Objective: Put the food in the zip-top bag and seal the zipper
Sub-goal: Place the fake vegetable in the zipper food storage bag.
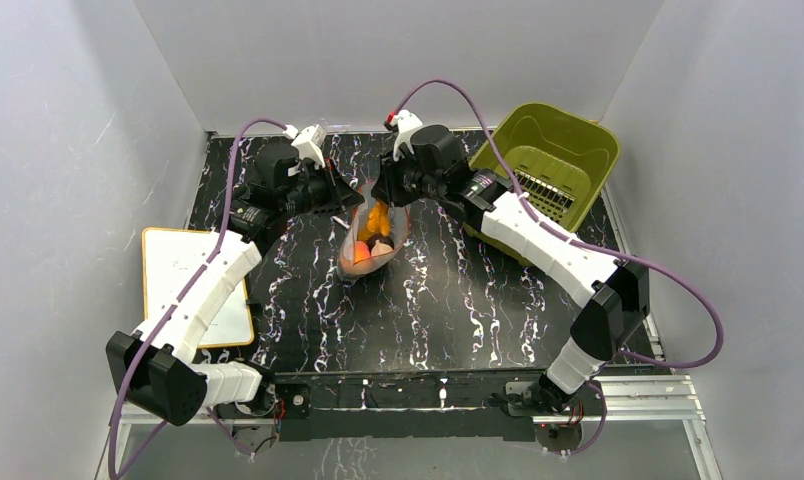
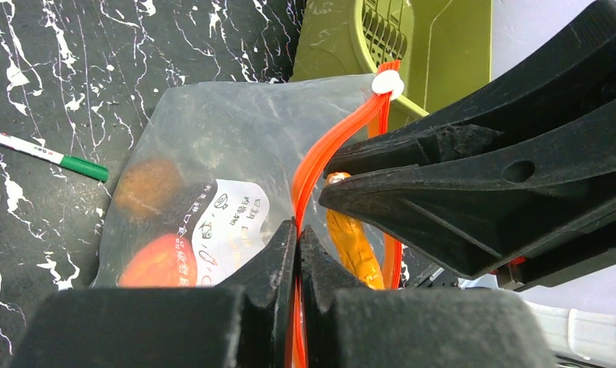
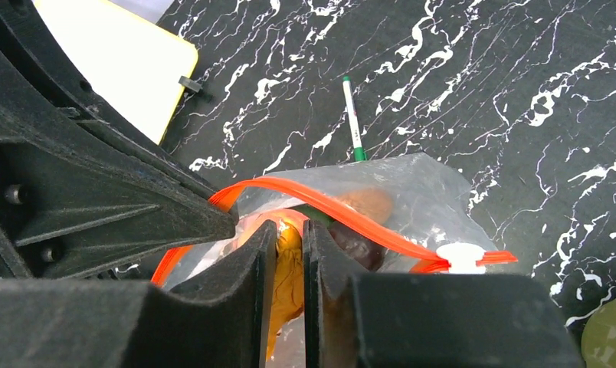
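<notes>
The zip-top bag (image 1: 373, 245) lies at mid-table with its mouth towards the back, held open between both grippers. My left gripper (image 2: 298, 230) is shut on the near side of the red-orange zipper (image 2: 335, 146). The white slider (image 2: 388, 83) sits at the strip's far end. My right gripper (image 3: 289, 230) reaches into the bag's mouth, slightly open at an orange piece of food (image 3: 289, 268). An orange-pink peach (image 2: 161, 264) and a brown piece (image 2: 148, 188) lie inside the bag. A dark piece (image 3: 358, 245) sits under the zipper.
The olive-green basket (image 1: 568, 150) stands at the back right, just beyond the bag. A white pen with a green cap (image 3: 352, 115) lies on the marble top beside the bag. A white board with a yellow rim (image 1: 183, 280) lies at the left edge.
</notes>
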You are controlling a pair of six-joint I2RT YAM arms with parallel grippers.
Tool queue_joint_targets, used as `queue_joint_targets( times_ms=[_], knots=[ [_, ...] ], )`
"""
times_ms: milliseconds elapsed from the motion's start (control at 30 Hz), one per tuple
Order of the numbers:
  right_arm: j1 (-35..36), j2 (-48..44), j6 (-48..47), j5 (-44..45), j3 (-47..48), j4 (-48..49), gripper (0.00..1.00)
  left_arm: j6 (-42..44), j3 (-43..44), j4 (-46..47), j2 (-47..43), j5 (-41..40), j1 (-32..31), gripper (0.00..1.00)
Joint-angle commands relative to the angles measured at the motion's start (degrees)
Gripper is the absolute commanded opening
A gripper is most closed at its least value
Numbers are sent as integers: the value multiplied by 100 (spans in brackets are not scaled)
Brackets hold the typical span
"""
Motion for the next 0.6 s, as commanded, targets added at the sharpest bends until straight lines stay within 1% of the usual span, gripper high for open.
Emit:
queue_joint_targets(
  times_ms=[0, 67, 133, 233, 300, 367, 467, 567],
  knots=[
    [-5, -124, -87, 169, 26, 448, 21, -49, -37, 117, -306, 107, -6, 0],
    [-1, -143, -88, 214, 65, 400, 34, -71, -59, 117, -335, 93, -5, 0],
    [1, -114, -126, 262, 293, 173, 45, -84, -57, 106, -344, 110, -5, 0],
    [-1, 3, -383, 304, 802, -406, 56, -75, -1, 36, -321, 135, -5, 0],
    [-6, 25, -605, 351, 1104, -764, 61, -64, -7, 26, -334, 139, -5, 0],
    [-2, -41, -817, 498, 1255, -1035, 63, -63, -39, 30, -349, 130, -7, 0],
    [-6, -234, -1095, 862, 1285, -1361, 66, -63, -61, 23, -365, 110, -5, 0],
    [-25, -422, -1075, 1293, 1204, -1577, 67, -59, -70, 23, -377, 112, -9, 0]
  ],
)
